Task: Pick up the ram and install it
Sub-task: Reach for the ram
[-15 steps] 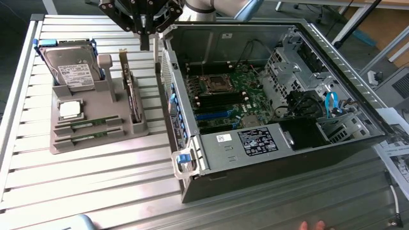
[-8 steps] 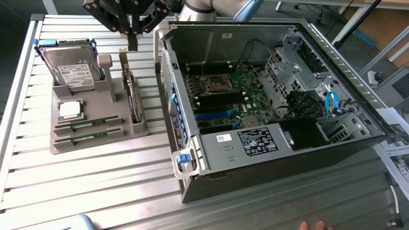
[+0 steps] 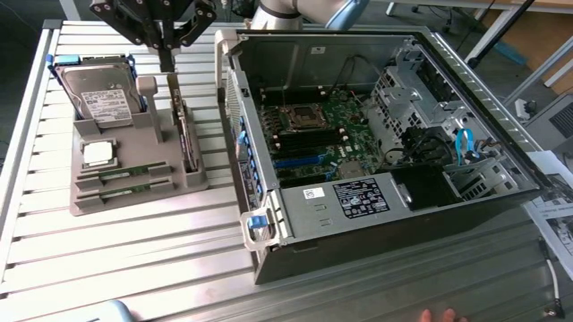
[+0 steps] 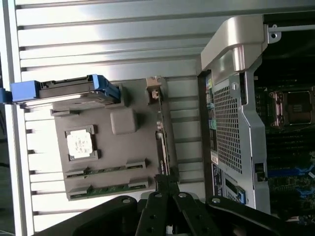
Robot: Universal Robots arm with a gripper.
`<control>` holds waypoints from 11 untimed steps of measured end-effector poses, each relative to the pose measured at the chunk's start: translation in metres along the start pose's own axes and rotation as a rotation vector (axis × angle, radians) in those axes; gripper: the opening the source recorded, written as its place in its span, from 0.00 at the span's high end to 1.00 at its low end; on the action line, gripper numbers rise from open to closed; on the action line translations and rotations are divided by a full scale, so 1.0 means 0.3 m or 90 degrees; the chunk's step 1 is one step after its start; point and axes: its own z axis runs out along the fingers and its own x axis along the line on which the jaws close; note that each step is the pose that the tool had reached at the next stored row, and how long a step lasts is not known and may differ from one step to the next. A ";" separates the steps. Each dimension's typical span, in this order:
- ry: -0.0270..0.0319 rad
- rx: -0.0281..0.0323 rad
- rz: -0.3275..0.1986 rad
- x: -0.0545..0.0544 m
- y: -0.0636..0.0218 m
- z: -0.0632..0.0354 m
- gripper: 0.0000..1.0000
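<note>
Exterior view: the ram, a thin, narrow green circuit-board strip with small dark chips, lies flat in a slot of a grey moulded holder on the slatted metal desk. A second green strip lies in the next slot, at the holder's edge opposite a silver hard drive in a blue frame. A square silver processor chip rests between the ram and the drive. A dark expansion card stands on edge along the side facing the open black computer case. The black pincer hangs over the drive's end of the holder, between drive and card. Its fingers are pressed together, pinching nothing, well apart from the ram.

Wrist view: the ram and the second green strip lie parallel beside the processor chip. The pincer, pressed together and empty, sits over the end of the expansion card, near the ram's end. Whether it touches the card I cannot tell.
</note>
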 end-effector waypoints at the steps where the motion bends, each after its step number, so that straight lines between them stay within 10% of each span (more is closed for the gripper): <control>1: 0.0000 0.0000 0.000 0.009 -0.001 0.000 0.89; 11: 0.0001 0.0001 0.000 0.122 -0.009 -0.002 0.89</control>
